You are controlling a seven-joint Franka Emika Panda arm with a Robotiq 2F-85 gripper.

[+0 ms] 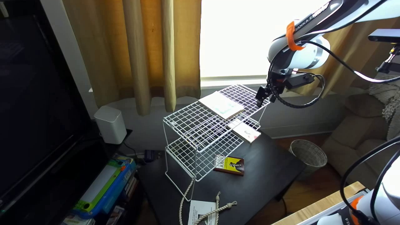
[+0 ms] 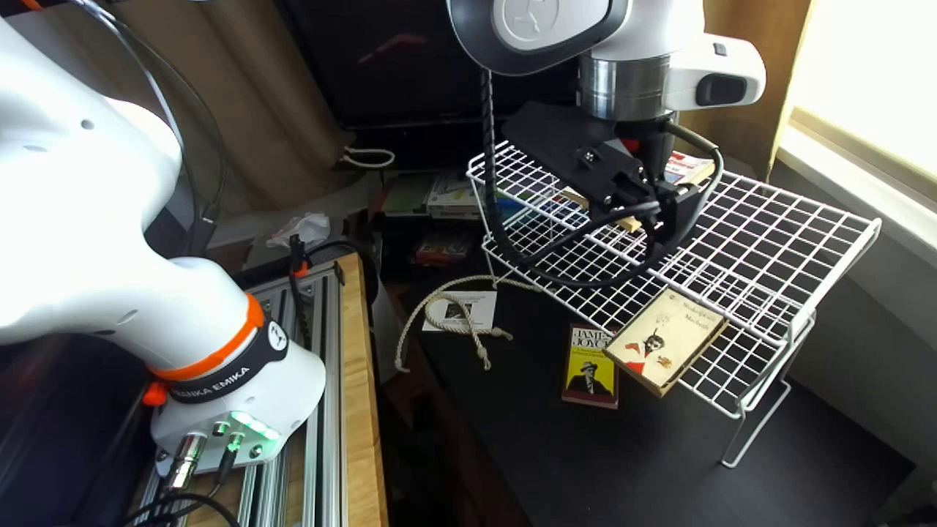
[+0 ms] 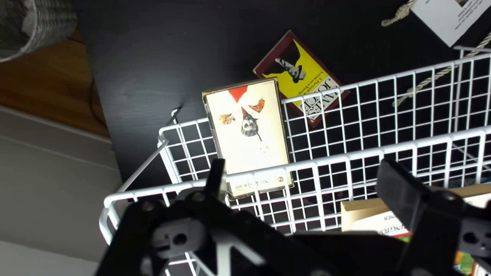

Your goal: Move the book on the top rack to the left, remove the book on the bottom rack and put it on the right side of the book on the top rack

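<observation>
The book on the top rack, white with red and green print, lies flat in an exterior view [image 1: 222, 104]. It is partly hidden behind the gripper in an exterior view [image 2: 687, 170] and at the lower right of the wrist view [image 3: 370, 214]. The book on the bottom rack, cream with a red and black figure, lies flat and juts past the front edge [image 1: 245, 130] [image 2: 666, 340] [image 3: 251, 130]. My gripper [image 3: 305, 170] is open and empty, above the end of the top rack [image 1: 184, 122] near the window [image 1: 265, 99]. The bottom rack [image 1: 187, 156] is below.
A yellow James Joyce book [image 2: 590, 366] lies on the black table [image 2: 512, 432] before the stand. A rope [image 1: 215, 212] and a white printed sheet [image 1: 200, 207] lie near the stand's foot. A wicker basket [image 1: 307, 153] stands beyond the table. A windowsill [image 2: 856, 176] borders the stand.
</observation>
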